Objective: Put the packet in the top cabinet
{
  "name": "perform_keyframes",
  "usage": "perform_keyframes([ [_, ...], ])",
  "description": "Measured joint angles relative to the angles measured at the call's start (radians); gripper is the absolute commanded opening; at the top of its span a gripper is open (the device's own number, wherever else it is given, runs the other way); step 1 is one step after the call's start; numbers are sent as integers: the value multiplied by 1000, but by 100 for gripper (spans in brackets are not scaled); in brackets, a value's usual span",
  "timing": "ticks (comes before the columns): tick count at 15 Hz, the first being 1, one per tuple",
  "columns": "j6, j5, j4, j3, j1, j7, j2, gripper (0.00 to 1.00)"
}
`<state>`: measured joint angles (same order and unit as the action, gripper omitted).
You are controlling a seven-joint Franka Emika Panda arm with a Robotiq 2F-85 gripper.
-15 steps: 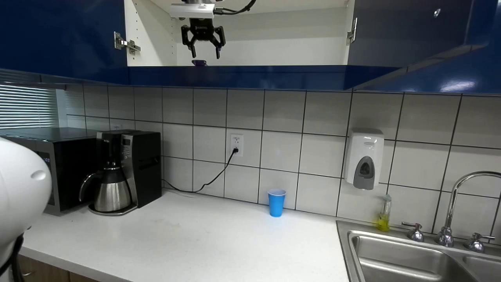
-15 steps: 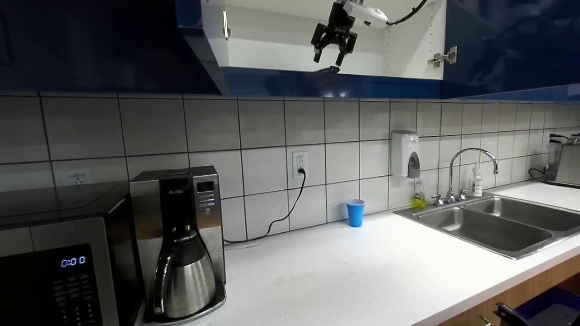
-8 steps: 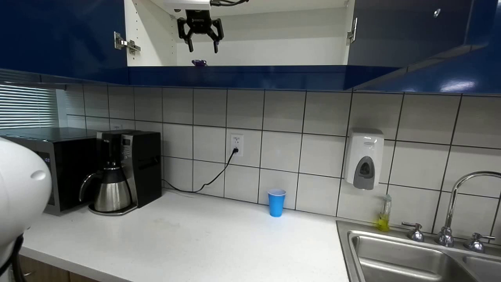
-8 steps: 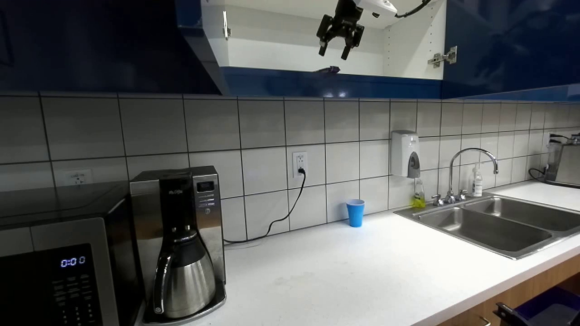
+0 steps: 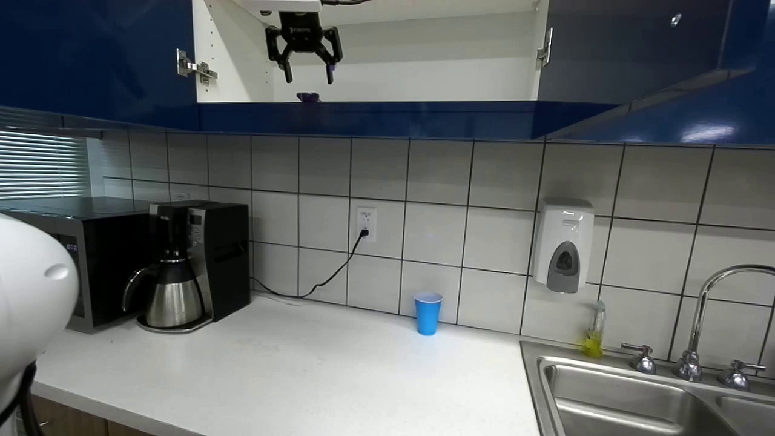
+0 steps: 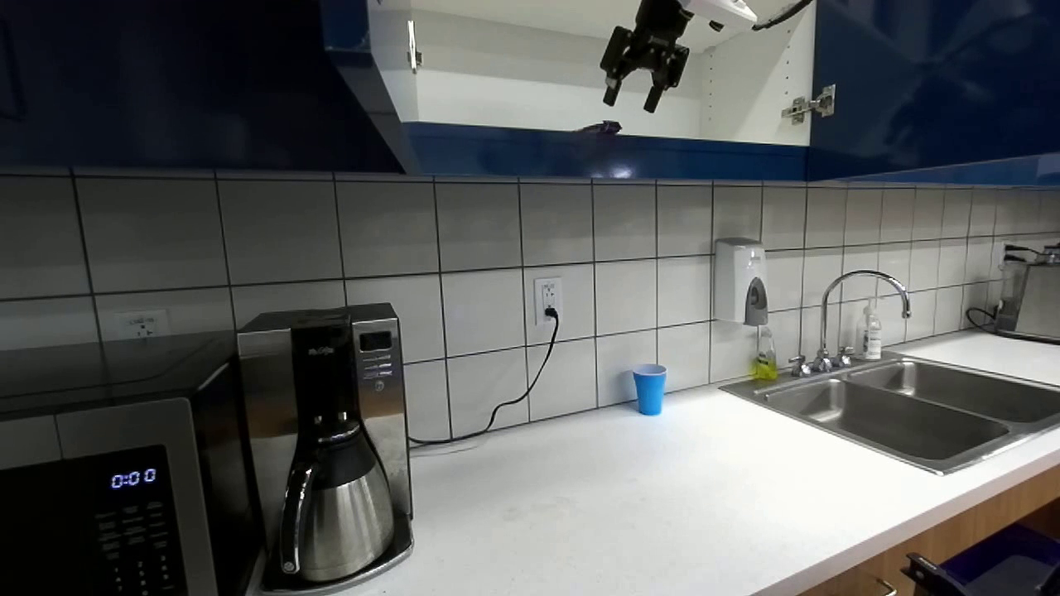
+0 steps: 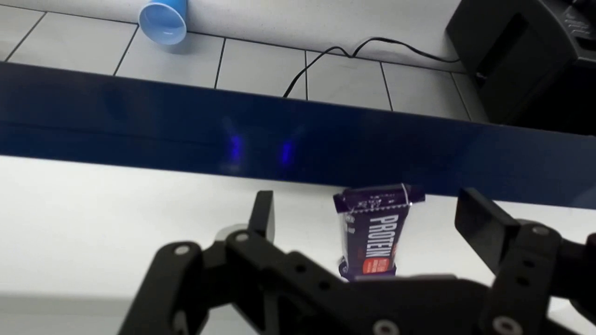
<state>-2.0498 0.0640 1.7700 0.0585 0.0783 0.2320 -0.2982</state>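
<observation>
Your gripper (image 5: 309,77) is hanging downward at the opening of the top cabinet (image 5: 387,117), and its jaws are standing wide, the fingers well apart. Below the jaws and apart from both fingertips, the dark purple packet (image 7: 377,237) is lying on the white cabinet floor, close to the blue front edge; in the wrist view you are seeing it framed between the fingers, its printed word PROTEIN showing. Well beneath the jaws, the blue cup (image 5: 427,316) is standing upright on the counter (image 5: 339,375), and the coffee maker (image 5: 227,266) is standing there too.
</observation>
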Motion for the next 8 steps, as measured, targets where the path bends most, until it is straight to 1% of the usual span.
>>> perform_keyframes([
  [8, -33, 0, 316, 38, 0, 99, -211, 100],
])
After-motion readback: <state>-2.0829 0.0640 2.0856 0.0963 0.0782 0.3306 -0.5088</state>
